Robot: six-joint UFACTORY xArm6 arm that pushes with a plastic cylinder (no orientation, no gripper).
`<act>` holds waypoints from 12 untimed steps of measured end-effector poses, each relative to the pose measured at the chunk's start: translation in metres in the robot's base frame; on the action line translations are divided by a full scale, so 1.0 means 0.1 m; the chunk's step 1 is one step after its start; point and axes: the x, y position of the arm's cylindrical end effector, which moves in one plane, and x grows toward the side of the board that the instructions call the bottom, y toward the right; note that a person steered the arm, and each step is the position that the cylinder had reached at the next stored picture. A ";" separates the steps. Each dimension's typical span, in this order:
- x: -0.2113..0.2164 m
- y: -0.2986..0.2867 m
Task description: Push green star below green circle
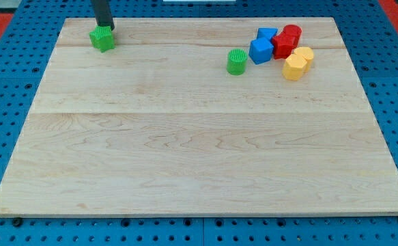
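The green star (103, 39) sits near the top left corner of the wooden board (199, 137). The dark rod comes down from the view's top, and my tip (107, 28) stands right at the star's top edge, touching or almost touching it. The green circle (237, 61) is a ribbed cylinder far to the right of the star, in the upper right part of the board, a little lower in the view than the star.
Right of the green circle lies a tight cluster: a blue cube (260, 50), a second blue block (267, 33), two red blocks (285, 45) (292, 32) and two yellow blocks (295, 67) (304, 56). Blue pegboard surrounds the board.
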 end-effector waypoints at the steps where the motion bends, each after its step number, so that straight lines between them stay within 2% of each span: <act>1: 0.35 0.00; 2: 0.82 0.00; 4: 1.59 -0.52; 6: 1.74 -0.87; 7: 1.91 -0.70; 9: 1.91 -0.17; 12: 1.83 1.04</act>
